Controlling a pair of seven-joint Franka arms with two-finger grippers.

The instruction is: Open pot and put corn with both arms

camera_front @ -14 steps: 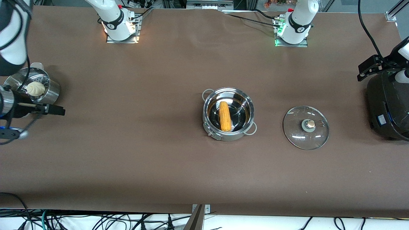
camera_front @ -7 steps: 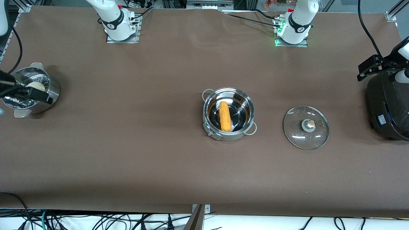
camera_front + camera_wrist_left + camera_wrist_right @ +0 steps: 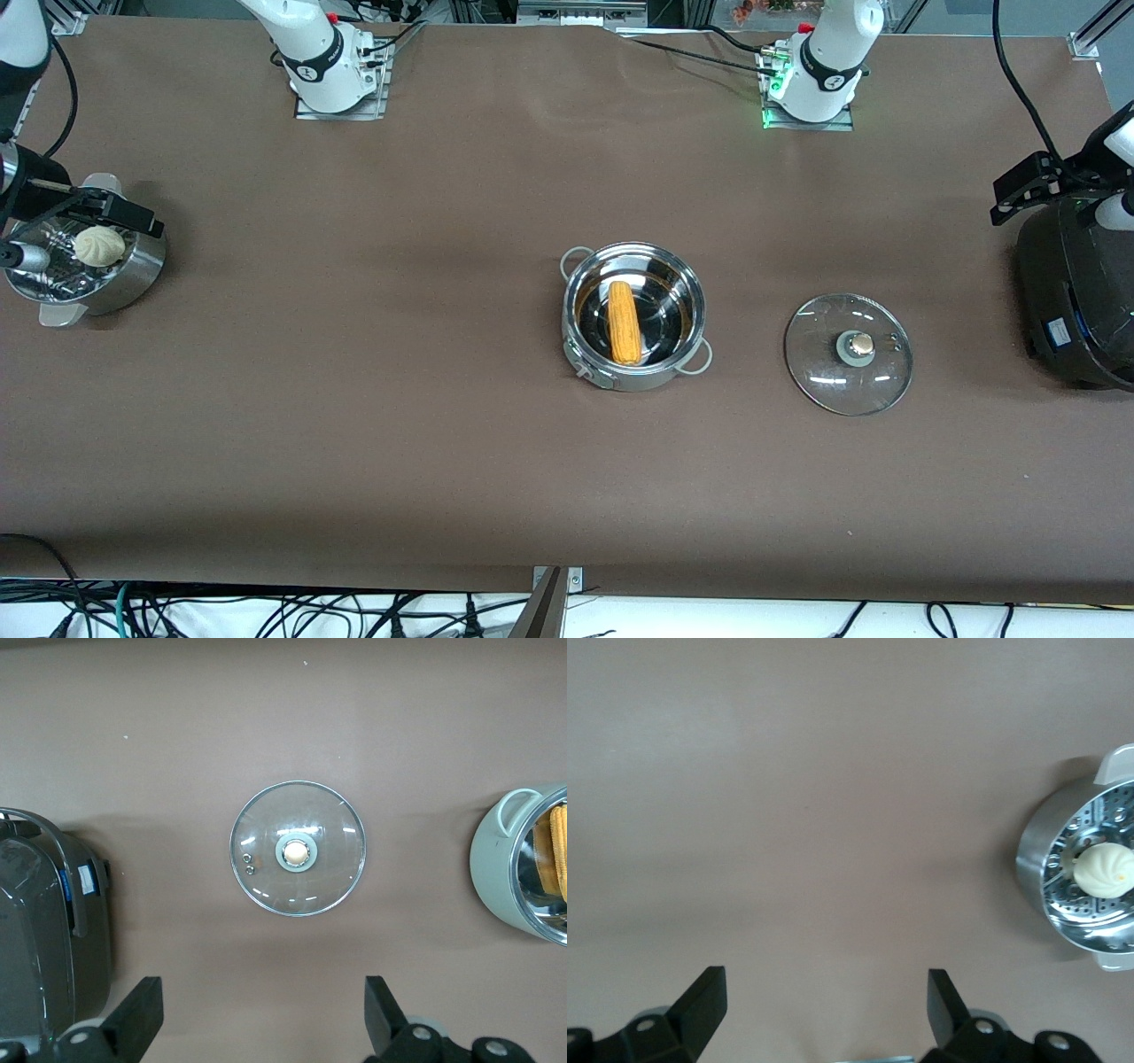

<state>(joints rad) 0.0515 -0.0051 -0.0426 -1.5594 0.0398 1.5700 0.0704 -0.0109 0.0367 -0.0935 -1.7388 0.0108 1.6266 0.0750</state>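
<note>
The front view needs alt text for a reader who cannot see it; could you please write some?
An open steel pot mid-table holds a corn cob; its glass lid lies flat beside it, toward the left arm's end. At the right arm's end, a steamer bowl holds a white bun.

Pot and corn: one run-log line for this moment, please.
pot: open | corn: inside | lid: on table beside pot | left gripper: open, empty | right gripper: open, empty

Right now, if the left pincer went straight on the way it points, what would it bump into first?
Most likely the bare table, just beside the lid. The open left pincer points down at it from high up, so depth is hard to judge; it might clip the lid's rim.
</note>
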